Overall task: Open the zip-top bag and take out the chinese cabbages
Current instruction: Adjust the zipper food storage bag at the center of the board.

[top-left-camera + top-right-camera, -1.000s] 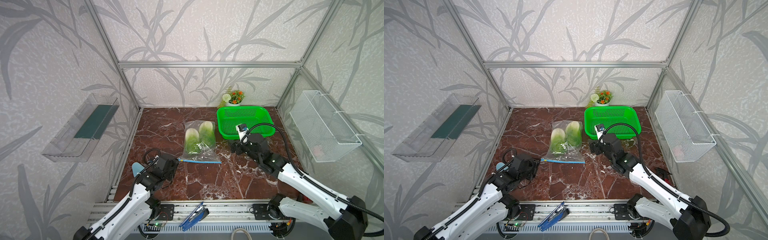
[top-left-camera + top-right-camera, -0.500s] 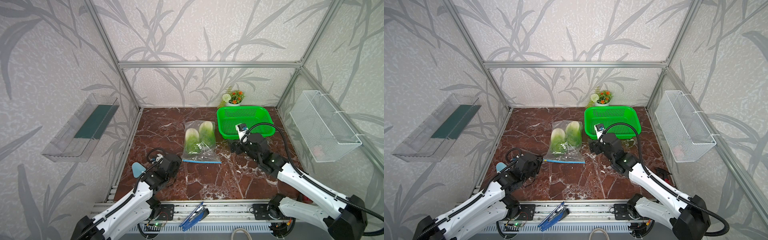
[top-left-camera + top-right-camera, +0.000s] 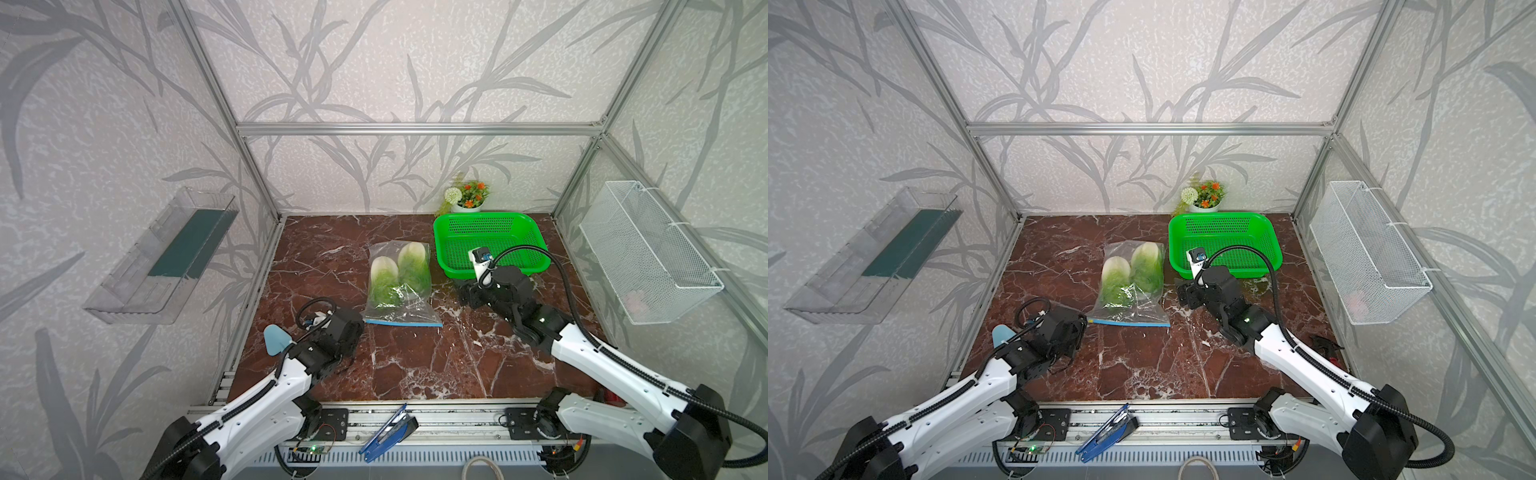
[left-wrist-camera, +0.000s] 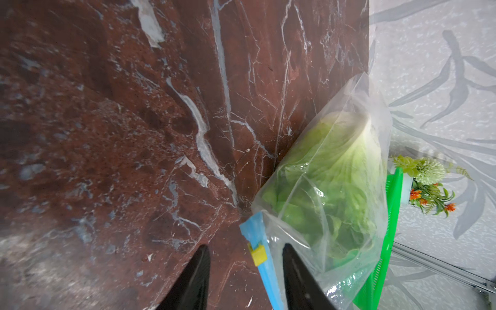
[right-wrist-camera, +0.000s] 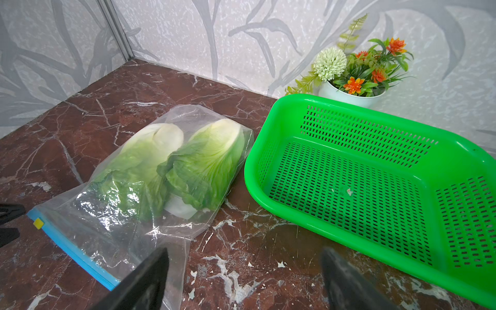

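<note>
The left fingers, half open and empty, bracket the bag's yellow slider; they should pinch it squarely, then drag it along the zip. The right fingers, wide open and empty, could pin the bag, which lies mid-table with both cabbages inside

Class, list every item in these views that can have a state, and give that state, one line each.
zip-top bag, lying flat on the table, zip strip looks shut.
chinese cabbages, both inside the bag, side by side.
left hand, open, fingers either side of the yellow slider.
yellow slider, at the strip's end by the left hand.
right hand, open, empty.
green basket, upright, empty.
potted plant, upright.
</note>
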